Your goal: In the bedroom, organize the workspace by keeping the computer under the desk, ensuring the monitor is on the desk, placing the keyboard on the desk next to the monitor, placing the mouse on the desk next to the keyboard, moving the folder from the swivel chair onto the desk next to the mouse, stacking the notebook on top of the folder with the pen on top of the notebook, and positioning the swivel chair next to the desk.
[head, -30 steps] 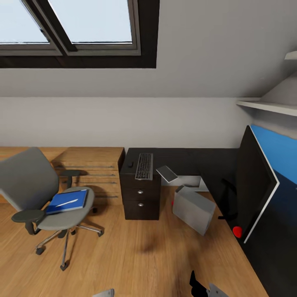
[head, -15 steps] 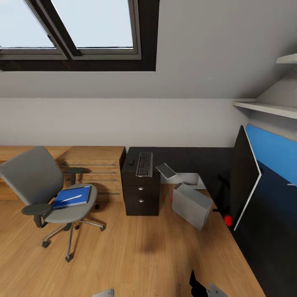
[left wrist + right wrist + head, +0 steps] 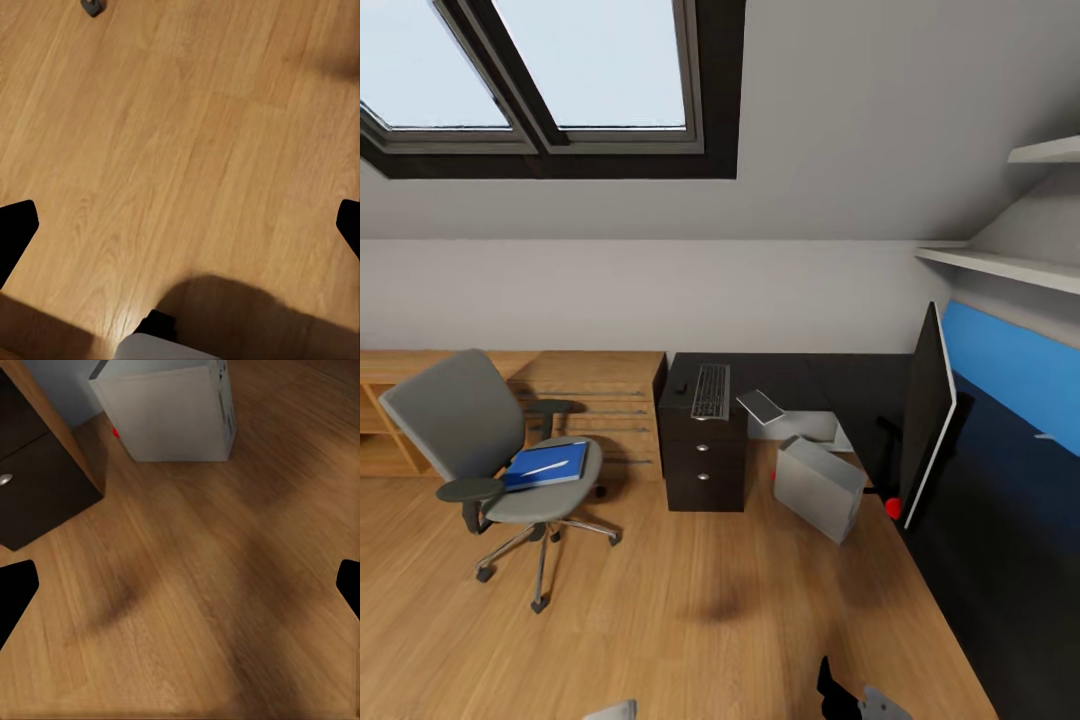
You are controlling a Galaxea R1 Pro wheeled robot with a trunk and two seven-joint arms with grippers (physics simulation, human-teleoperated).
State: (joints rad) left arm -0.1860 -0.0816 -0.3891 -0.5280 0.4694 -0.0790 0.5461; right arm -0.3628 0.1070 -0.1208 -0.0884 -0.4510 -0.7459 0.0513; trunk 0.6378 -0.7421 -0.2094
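Bedroom workspace, both grippers spread, empty.
Blue folder [image 3: 546, 465] on swivel chair [image 3: 480, 440]; keyboard [image 3: 711, 391] on desk [image 3: 800, 385]; computer [image 3: 818, 487] on floor.

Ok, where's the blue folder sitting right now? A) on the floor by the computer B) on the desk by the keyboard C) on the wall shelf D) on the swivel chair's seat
D: the blue folder lies flat on the seat of the swivel chair, with a pale pen across it.
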